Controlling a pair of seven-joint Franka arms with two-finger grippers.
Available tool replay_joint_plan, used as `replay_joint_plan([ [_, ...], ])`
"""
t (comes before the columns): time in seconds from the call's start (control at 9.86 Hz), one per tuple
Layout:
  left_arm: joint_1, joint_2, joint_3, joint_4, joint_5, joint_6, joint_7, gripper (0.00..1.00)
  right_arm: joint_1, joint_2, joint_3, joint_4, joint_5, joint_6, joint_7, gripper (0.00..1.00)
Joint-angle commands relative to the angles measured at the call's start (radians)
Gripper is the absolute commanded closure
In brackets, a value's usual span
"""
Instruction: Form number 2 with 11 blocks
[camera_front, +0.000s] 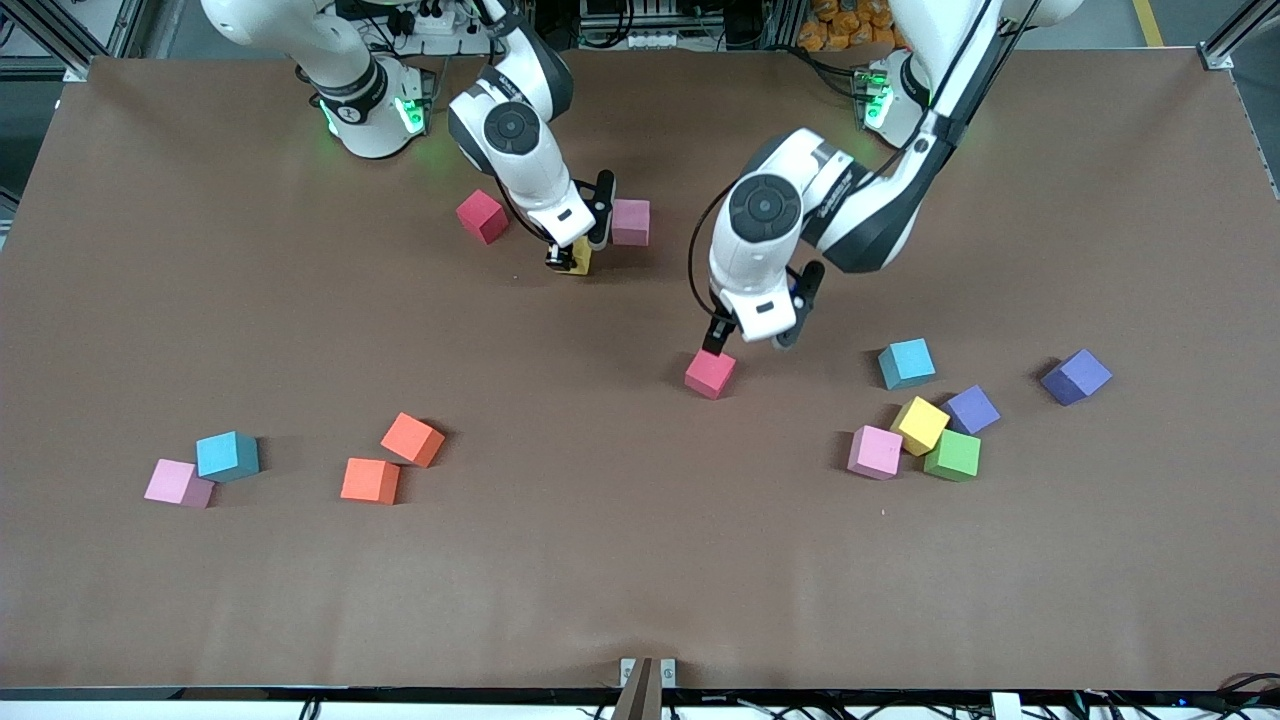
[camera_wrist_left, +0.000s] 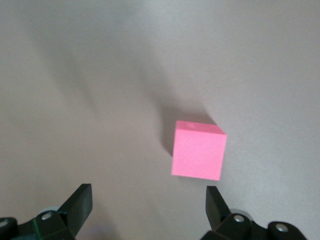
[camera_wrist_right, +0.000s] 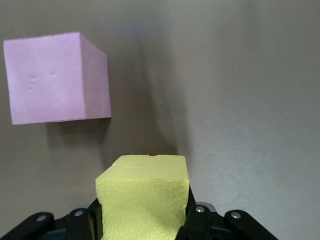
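My right gripper is shut on a yellow cube, low over the table beside a pale pink cube, which also shows in the right wrist view. A red cube lies toward the right arm's end. My left gripper is open and empty high above a deep pink cube. In the left wrist view that cube lies ahead of the gripper, off to one finger's side. The cubes lie scattered and no digit 2 shows.
Toward the left arm's end lie a light blue, yellow, green and pink cube and two purple ones. Toward the right arm's end lie two orange, a light blue and a pink cube.
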Motion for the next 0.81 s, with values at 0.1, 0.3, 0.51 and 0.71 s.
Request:
replay_joint_plan([
  [0.1,0.032,0.105,0.031,0.109,0.022,-0.012,0.104,0.0,0.052,-0.049,-0.01,-0.048,0.008,0.024,0.058,0.82],
  [0.3,0.032,0.156,0.032,0.159,0.021,-0.01,0.093,0.0,0.055,-0.047,-0.01,-0.046,0.008,0.024,0.06,0.82],
  [0.51,0.03,0.191,0.035,0.195,0.018,0.003,0.076,0.0,0.069,-0.046,-0.01,-0.046,0.007,0.024,0.06,0.82],
  [0.71,0.03,0.216,0.035,0.195,0.016,0.039,0.07,0.0,0.121,-0.037,-0.025,-0.046,0.007,0.026,0.099,0.82],
])
